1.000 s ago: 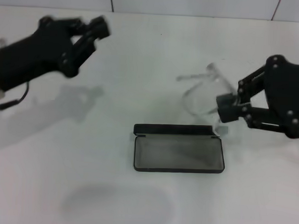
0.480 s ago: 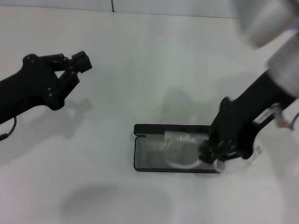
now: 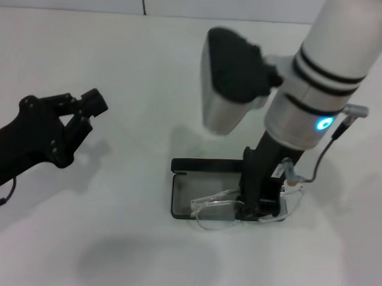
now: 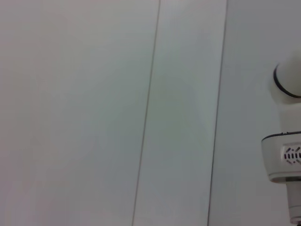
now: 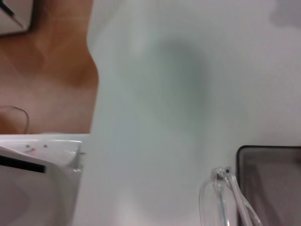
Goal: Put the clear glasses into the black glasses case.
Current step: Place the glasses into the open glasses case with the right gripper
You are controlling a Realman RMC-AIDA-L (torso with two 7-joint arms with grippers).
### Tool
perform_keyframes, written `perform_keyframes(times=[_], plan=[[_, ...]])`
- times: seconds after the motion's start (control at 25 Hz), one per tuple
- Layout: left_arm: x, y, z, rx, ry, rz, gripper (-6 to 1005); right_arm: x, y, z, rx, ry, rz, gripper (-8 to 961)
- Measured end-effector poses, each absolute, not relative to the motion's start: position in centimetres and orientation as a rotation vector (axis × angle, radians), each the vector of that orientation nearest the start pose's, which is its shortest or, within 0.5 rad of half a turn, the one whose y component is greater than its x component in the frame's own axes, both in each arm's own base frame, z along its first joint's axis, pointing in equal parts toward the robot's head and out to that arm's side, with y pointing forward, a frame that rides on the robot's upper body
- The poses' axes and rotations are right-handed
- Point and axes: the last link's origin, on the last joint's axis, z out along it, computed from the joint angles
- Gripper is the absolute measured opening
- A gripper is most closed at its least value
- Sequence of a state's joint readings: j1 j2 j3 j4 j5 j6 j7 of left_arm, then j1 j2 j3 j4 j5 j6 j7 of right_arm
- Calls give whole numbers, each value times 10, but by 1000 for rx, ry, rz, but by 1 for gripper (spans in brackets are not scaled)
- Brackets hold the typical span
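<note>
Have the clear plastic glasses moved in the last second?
Yes. The clear plastic glasses have come toward the robot, from the air beyond the open black glasses case down to just above its grey lining, carried by the right gripper.

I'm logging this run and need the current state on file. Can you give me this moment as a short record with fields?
task stage: placing, not finished
clear glasses: over the open case, front part overhanging its near edge
black glasses case: open on the white table, lid standing up behind the tray
right gripper: down at the case's right end, at the glasses; fingers hidden
left gripper: nearly shut, raised over the table to the left, holding nothing
glasses fully seated: no
</note>
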State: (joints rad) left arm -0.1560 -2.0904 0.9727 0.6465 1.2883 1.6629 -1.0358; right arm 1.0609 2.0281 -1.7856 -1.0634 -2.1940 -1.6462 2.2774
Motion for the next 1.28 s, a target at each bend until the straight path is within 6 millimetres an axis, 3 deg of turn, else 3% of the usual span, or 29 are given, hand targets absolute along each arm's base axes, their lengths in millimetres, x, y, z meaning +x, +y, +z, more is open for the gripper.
perform_keyframes(times=[0.32, 0.76, 1.28], plan=[[-302, 238, 17, -2250, -453, -1143, 70, 60, 333, -89, -3163, -77, -818, 138], [-301, 240, 17, -2252, -432, -1140, 70, 63, 335, -94, -3132, 73, -777, 143], [-302, 240, 12, -2255, -435, -1138, 69, 65, 340, -94, -3063, 140, -850, 150]])
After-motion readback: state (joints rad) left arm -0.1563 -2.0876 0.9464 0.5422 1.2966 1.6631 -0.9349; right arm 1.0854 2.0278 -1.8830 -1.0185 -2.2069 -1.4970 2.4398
